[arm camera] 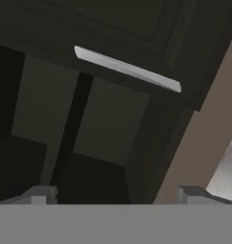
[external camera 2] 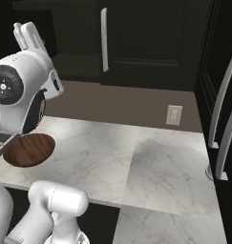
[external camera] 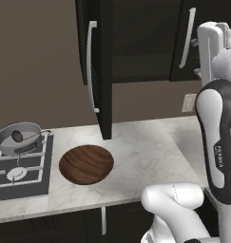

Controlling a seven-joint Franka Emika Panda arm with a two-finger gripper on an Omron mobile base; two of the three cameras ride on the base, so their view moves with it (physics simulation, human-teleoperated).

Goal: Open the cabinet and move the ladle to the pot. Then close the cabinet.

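Note:
The cabinet hangs on the wall with its left door swung out towards me and its right door shut. Inside the grey pot on the stove lies the ladle, its thin stem reaching over the rim to the right. My gripper is open and empty, its fingertips wide apart. It is raised in front of the cabinet, facing the dark open compartment and the pale bar handle of the shut door.
A wide brown wooden dish rests on the marble counter beside the stove, under the open door. A wall outlet sits below the cabinet. Tall dark doors with long handles stand at the right.

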